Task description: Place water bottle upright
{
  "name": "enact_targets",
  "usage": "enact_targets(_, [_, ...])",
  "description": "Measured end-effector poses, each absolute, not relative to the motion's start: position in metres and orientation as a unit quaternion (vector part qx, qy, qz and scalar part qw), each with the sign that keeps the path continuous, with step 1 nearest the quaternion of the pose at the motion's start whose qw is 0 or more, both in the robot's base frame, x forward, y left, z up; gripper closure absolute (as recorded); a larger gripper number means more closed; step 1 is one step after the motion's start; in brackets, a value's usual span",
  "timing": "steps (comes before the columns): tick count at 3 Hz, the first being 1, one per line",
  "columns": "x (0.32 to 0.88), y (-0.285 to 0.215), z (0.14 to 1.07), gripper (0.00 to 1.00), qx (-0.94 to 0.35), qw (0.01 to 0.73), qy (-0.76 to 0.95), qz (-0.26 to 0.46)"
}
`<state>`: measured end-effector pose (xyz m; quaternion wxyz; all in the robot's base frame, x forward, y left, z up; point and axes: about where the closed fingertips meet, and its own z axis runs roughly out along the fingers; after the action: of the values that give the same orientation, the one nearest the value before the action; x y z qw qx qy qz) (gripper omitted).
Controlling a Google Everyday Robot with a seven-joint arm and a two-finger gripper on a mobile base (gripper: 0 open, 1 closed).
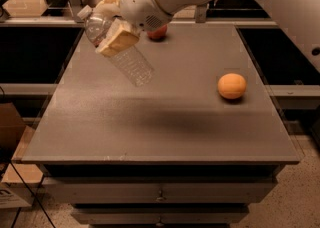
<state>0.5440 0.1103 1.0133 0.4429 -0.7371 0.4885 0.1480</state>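
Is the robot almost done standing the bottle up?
Partly. Done: the gripper has the bottle clamped and lifted off the table. In hand: the bottle hangs tilted, cap up-left, over the table's back-left part. Left: turn it upright, set it down, let go.

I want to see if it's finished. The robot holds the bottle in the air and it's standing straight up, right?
No. In the camera view the gripper, over the back left of the table, holds the bottle in the air, but it is tilted, cap to the upper left.
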Motion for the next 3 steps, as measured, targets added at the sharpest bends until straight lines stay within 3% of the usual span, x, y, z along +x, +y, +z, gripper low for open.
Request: enact_targets(3, [0.5495, 0.1080, 0.9981, 1.00, -0.732, 0.500, 0.444, 0.131])
